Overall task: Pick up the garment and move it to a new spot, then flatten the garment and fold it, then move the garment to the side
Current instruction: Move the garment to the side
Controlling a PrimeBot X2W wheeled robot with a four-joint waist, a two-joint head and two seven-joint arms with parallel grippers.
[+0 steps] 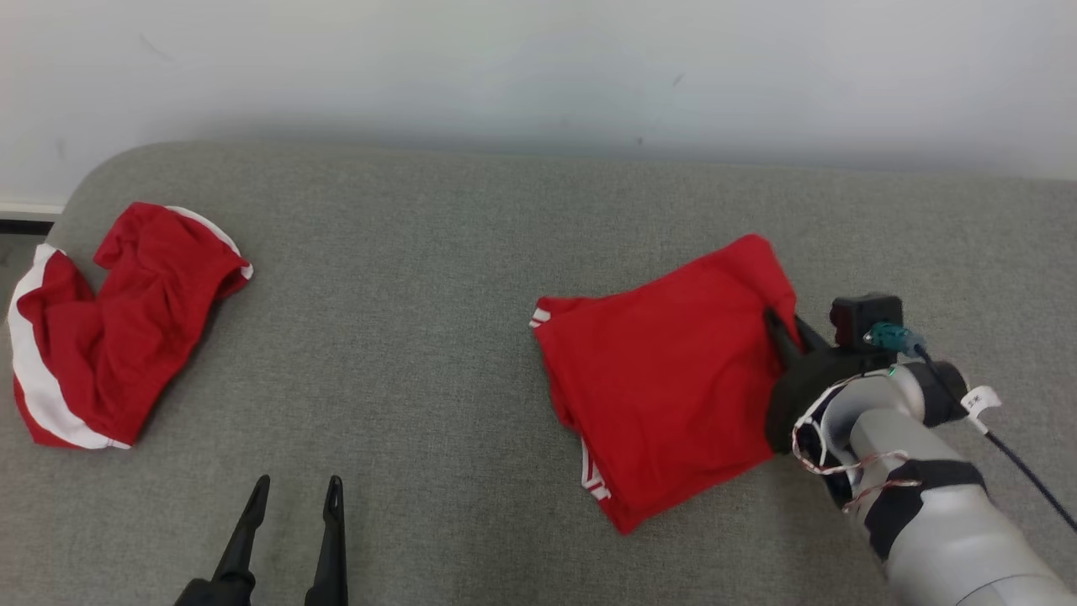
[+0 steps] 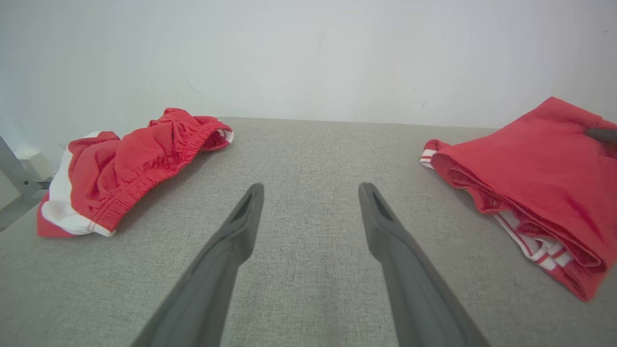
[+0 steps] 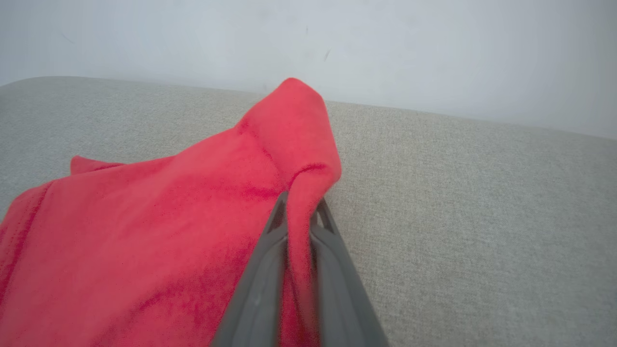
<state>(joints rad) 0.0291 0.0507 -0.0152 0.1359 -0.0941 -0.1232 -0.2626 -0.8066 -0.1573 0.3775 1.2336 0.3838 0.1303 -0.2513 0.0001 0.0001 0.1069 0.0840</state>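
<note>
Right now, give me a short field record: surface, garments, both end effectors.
surface: grey fabric padding, against a pale wall
folded garment: red with white striped trim, right of centre
crumpled garment: red with a white band, far left
right end effector: shut on the folded garment's right edge
left end effector: open, empty, between the two garments

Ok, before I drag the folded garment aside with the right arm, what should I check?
1. Grip: ok. The right gripper is shut on the right edge of the folded garment.
2. Fold: ok. The layers are stacked, with striped hems at the left edge.
3. All layers pinched: cannot tell. Only the top cloth shows between the fingers.
4. Left gripper: ok. It is open and apart from the garment.
5. Crumpled garment: ok. It lies far to the left.
6. Room on the right: ok. The grey surface is bare there.
</note>
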